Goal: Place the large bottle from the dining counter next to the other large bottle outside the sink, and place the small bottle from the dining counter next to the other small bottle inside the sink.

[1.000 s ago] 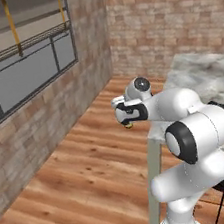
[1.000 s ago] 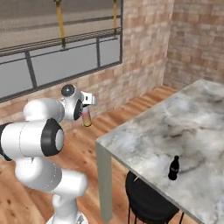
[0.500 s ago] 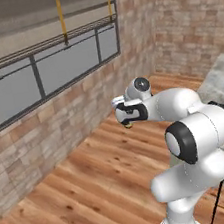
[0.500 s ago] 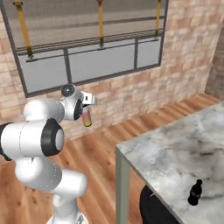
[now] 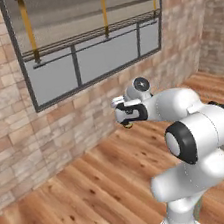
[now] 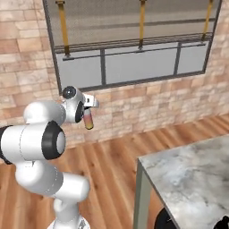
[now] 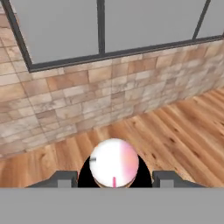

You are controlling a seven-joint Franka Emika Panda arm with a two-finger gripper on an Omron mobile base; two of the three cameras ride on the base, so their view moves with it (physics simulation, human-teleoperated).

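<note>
My gripper (image 6: 87,112) is shut on the large bottle (image 6: 89,120), which hangs upright in the air in front of the brick wall. The bottle's body runs from white through pink to yellow. In the left base view the gripper (image 5: 127,115) hides most of the bottle, and only its yellow bottom (image 5: 128,125) pokes out below. The hand view looks down on the bottle's white-pink top (image 7: 114,162) between the two fingertips (image 7: 65,178). A corner of the marble dining counter (image 6: 192,170) shows at the lower right, with the small bottle (image 6: 223,222) as a dark shape at its edge. The sink is out of view.
A brick wall (image 6: 134,107) with a large dark-framed window (image 6: 134,44) stands ahead. Wooden floor (image 5: 84,188) stretches between me and the wall. A dark stool (image 6: 162,220) sits under the counter's corner.
The whole picture has swung: the base turned, so the window came to the middle and the counter slid right. The gripper keeps the same hold on the bottle.
</note>
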